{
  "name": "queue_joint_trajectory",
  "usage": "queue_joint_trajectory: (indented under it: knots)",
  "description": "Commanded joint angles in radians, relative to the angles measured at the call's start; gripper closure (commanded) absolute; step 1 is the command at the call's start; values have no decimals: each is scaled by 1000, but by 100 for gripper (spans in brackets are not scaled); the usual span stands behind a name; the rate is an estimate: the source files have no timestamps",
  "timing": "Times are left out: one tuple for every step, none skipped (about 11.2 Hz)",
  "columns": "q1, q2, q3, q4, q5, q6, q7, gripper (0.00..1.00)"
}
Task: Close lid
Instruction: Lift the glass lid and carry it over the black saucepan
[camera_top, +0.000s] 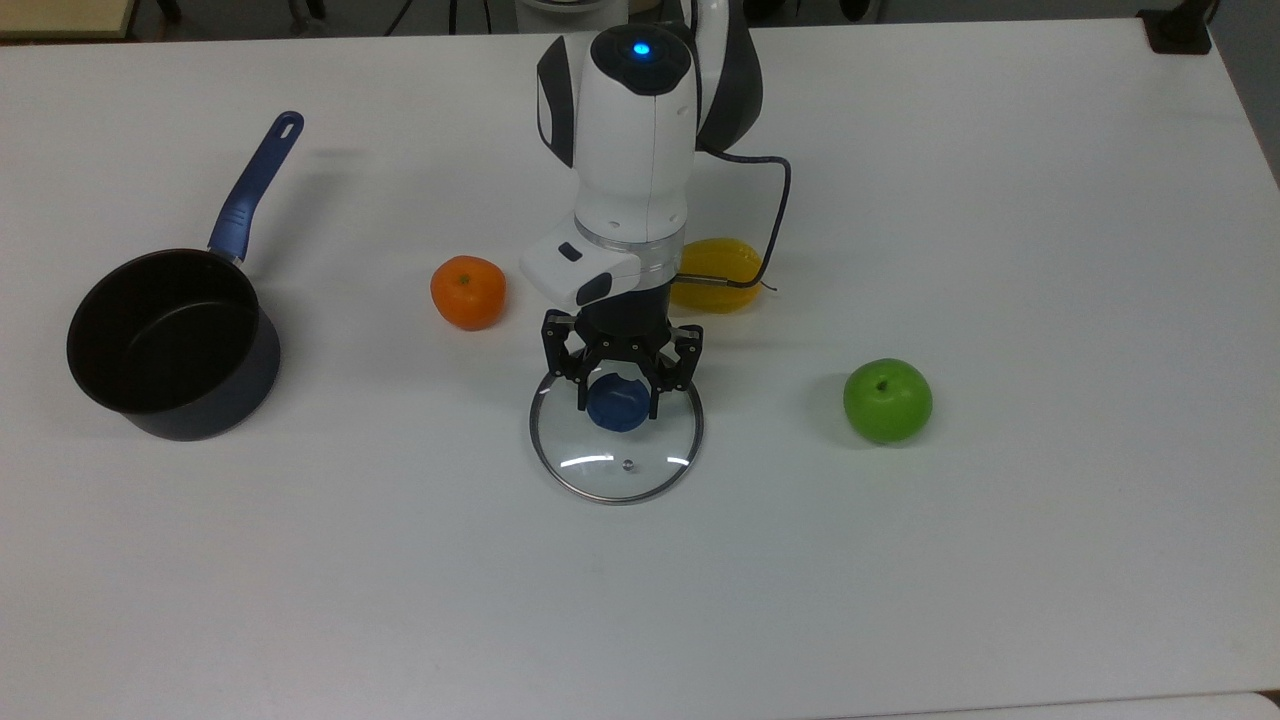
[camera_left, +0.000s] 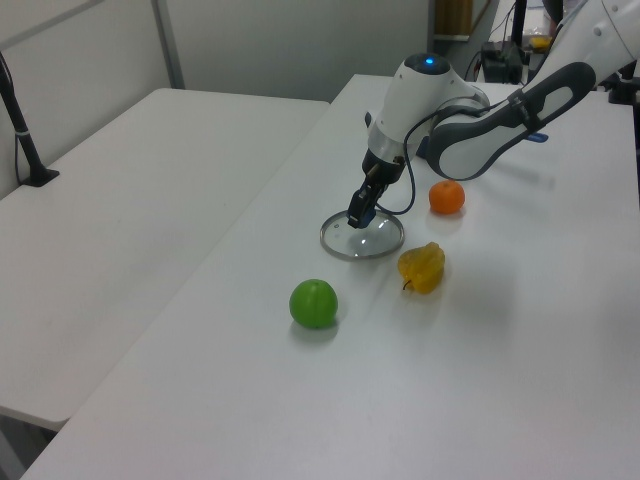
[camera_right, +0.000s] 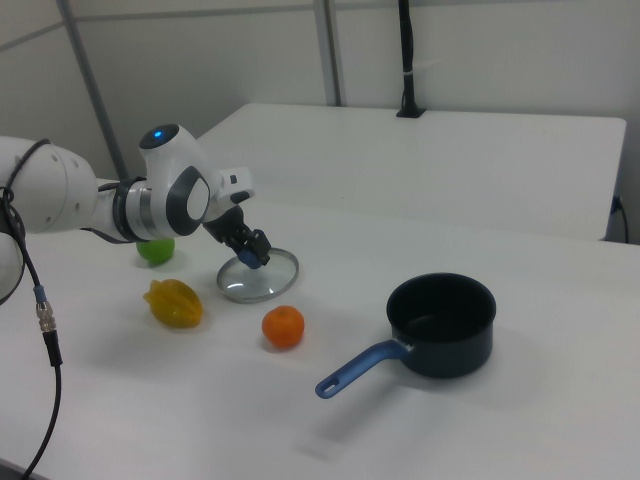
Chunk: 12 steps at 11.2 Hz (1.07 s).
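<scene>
Top view: lid (camera_top: 616, 450) mid-table (camera_top: 1000, 550), bare surface toward saucepan (camera_top: 172, 345).

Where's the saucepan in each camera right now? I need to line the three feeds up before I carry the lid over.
Top view: the saucepan sits at the far left, its handle pointing up and to the right.
Left view: the saucepan is mostly hidden behind the arm at the upper right, the end of its blue handle showing.
Right view: it stands right of centre, handle pointing to the lower left.
Shared landmark: the orange, beside the lid in all three.

Bright, even overhead light gives soft, faint shadows on the white table (camera_top: 1000, 560) and two curved glare streaks on the lid (camera_top: 616, 455).
</scene>
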Motion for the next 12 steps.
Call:
queue_joint_trajectory:
  knots:
    - [-3, -52, -10, 17, -27, -97, 23, 54]
    - [-11, -66, -20, 21, -27, -126, 21, 54]
    - [-34, -82, -21, 44, -28, -157, 15, 54]
    - [-60, -92, -21, 59, -27, -197, -17, 54]
    - [-87, -109, -21, 76, -27, -229, -49, 54]
    - [-119, -129, -21, 78, -25, -243, -72, 54]
    - [-150, -147, -21, 78, -25, -248, -106, 54]
    - [-178, -160, -23, 86, -22, -248, -139, 54]
    - [-211, -164, -23, 105, -16, -272, -170, 54]
    - [-254, -161, -23, 131, -10, -304, -208, 54]
    - [-299, -161, -23, 136, -5, -308, -250, 54]
    - [-348, -160, -21, 136, -4, -306, -285, 54]
